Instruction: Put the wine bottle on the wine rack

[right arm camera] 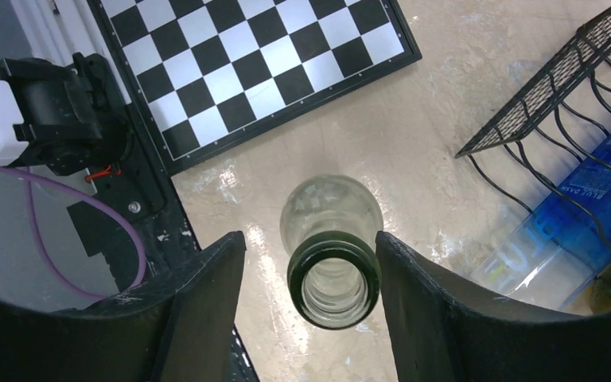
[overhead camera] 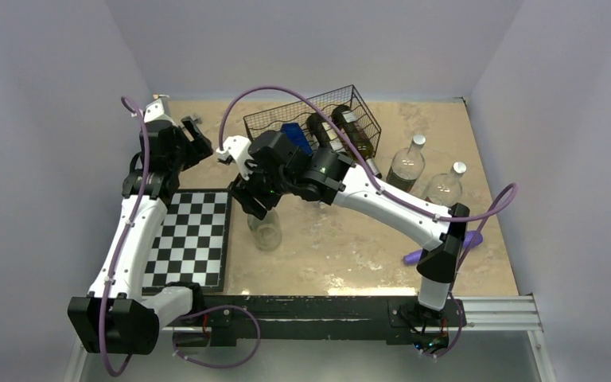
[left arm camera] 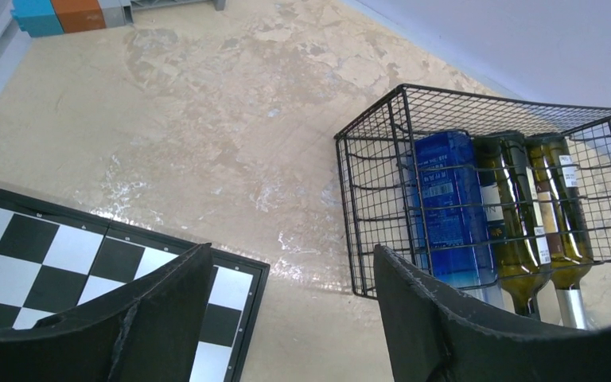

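A clear, empty wine bottle stands upright on the table just right of the chessboard. In the right wrist view I look straight down on its dark-rimmed mouth. My right gripper is open with one finger on each side of the neck; the right finger is at the rim and the left one stands apart. It also shows in the top view. The black wire wine rack stands at the back and holds a blue bottle and two dark green bottles. My left gripper is open and empty, above the table between the chessboard and the rack.
A chessboard lies at the front left. Two clear capped bottles stand to the right of the rack. A purple object lies by the right arm's base. Blue and orange blocks sit at the far edge.
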You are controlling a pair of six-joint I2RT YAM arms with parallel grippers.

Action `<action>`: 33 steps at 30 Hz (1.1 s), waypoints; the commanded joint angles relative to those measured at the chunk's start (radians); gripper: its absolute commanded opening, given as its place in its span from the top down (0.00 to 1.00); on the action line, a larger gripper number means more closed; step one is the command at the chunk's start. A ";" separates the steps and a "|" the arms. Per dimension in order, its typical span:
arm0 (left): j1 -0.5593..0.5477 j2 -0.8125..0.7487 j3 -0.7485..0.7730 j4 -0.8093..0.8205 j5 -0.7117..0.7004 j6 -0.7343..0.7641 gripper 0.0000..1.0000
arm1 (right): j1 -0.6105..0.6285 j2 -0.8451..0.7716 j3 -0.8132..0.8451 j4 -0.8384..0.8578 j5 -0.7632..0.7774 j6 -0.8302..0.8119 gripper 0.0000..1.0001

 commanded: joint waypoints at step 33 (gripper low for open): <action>0.010 -0.074 0.036 0.131 0.624 0.103 0.14 | -0.062 -0.128 0.222 -0.227 0.129 0.003 1.00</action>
